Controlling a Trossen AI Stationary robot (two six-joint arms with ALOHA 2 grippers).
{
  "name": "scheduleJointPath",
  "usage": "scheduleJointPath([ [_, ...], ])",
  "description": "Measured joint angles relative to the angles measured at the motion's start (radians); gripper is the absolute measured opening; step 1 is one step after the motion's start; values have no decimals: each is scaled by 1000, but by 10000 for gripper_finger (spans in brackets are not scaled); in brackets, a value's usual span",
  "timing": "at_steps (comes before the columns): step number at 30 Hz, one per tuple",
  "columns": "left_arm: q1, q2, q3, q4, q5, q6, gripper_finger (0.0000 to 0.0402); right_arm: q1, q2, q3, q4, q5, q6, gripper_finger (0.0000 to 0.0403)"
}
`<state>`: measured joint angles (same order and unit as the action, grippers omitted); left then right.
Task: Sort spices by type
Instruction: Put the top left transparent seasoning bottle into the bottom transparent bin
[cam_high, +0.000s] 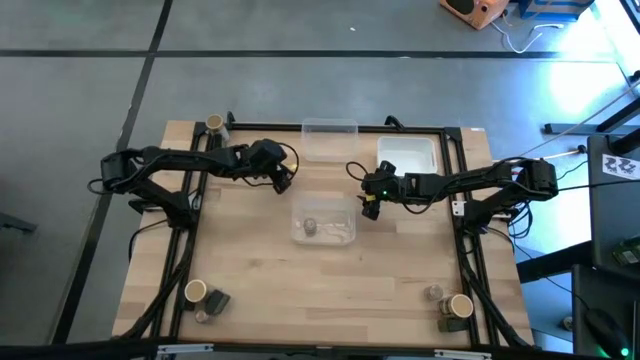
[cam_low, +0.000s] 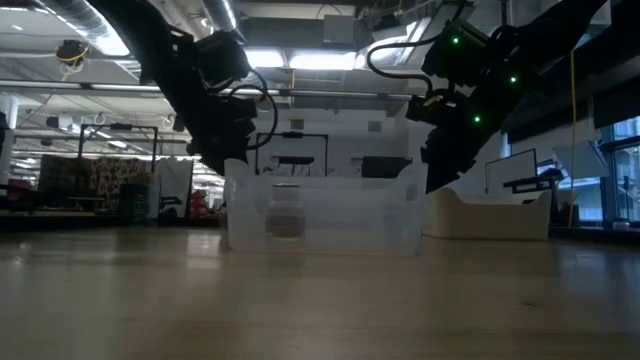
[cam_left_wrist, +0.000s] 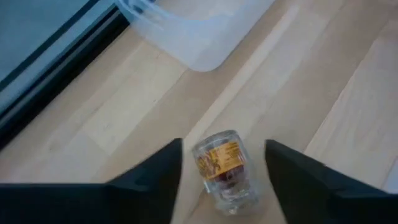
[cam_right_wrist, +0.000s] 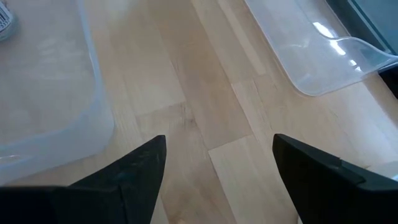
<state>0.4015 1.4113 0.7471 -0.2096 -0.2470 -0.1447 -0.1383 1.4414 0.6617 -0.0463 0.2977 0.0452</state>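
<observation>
A small clear glass spice jar (cam_left_wrist: 222, 171) with an orange-yellow label rests on the wooden table. My left gripper (cam_left_wrist: 222, 144) stands open over it, one finger on either side, with a gap to the jar on both sides. In the high view this gripper (cam_high: 284, 181) is left of the far clear bin and hides the jar. A second small jar (cam_high: 310, 228) stands inside the clear bin (cam_high: 335, 236) at the table's middle. My right gripper (cam_high: 369, 207) hovers open just right of that bin, with only bare wood between its fingers (cam_right_wrist: 149, 162).
A second clear bin (cam_high: 329, 135) and a white tray (cam_high: 407, 155) sit at the far edge. More spices stand at the far left corner (cam_high: 214, 124), the near left corner (cam_high: 205, 298) and the near right corner (cam_high: 452, 306). Bare wood lies between the bins and the near edge.
</observation>
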Motion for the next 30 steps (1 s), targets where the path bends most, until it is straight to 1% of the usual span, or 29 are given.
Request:
scheduleJointPath([
  [2,-1,0,0,-20,0,-25,250,0,0,0,0,1,0,293],
  [4,-8,0,-1,-52,-1,-56,276,0,0,0,0,1,0,293],
  [7,-17,4,-20,-50,-3,-136,295,0,0,0,0,1,0,293],
  [9,-23,13,-41,-41,-11,-164,299,0,0,0,1,1,-2,293],
  [12,-29,21,-71,2,-52,-187,300,0,0,0,4,1,-5,293],
  [18,-30,24,-139,153,-55,-194,300,0,0,0,5,1,-5,293],
  [20,-29,24,-157,157,-55,-193,300,0,0,0,4,1,-5,293],
  [23,-30,37,-189,198,-56,-211,300,0,0,0,5,1,-5,293],
  [25,-36,51,-205,259,-55,-212,300,0,0,0,9,1,-5,293],
  [30,-48,94,-230,344,-61,-182,300,0,0,0,26,1,-5,293],
])
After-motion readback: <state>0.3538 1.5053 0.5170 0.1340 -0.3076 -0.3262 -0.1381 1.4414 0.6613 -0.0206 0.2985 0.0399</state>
